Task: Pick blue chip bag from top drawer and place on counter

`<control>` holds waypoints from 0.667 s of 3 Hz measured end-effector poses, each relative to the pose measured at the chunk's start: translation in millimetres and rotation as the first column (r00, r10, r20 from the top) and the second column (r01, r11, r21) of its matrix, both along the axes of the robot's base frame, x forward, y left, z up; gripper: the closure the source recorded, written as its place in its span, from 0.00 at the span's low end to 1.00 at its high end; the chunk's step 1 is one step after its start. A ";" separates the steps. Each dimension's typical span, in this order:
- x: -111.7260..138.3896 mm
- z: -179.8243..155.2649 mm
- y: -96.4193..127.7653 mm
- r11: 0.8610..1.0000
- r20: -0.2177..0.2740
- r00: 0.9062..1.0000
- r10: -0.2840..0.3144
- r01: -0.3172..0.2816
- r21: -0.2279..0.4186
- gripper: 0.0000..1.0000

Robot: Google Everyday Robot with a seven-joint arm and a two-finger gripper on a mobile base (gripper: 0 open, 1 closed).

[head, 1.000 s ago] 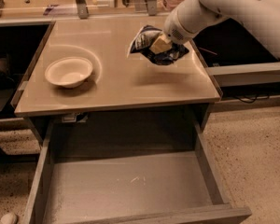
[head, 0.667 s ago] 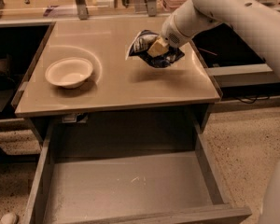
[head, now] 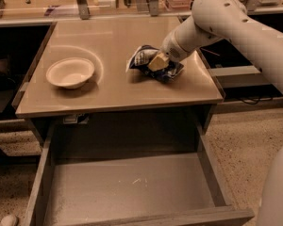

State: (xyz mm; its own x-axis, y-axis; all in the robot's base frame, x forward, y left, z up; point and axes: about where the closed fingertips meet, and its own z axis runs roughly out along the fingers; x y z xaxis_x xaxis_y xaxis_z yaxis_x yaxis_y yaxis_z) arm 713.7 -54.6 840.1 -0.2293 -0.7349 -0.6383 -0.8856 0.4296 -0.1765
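Note:
The blue chip bag [head: 146, 60] is crinkled, dark blue with a white panel, and sits low over the right part of the counter [head: 108, 41], touching or just above its surface. My gripper [head: 158, 62] is shut on the bag, its yellowish fingers [head: 156, 61] pinching the bag's middle. The white arm reaches in from the upper right. The top drawer [head: 127, 187] stands pulled out below the counter, its grey floor bare.
A white round bowl [head: 70, 72] stands on the left part of the counter. A darker bench with metal posts [head: 80, 1] runs behind the counter. A lower shelf [head: 236, 72] lies to the right. Speckled floor surrounds the drawer.
My gripper has carried the blue chip bag left and downward toward the counter surface. The arm has swung further over the counter. The bowl and drawer have not moved.

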 end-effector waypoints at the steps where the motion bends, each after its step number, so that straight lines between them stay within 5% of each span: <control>1: 0.0 0.1 0.0 1.000 0.000 1.000 0.000 0.000 0.000 0.82; 2: 0.0 0.0 0.0 1.000 0.000 1.000 0.000 0.000 0.000 0.59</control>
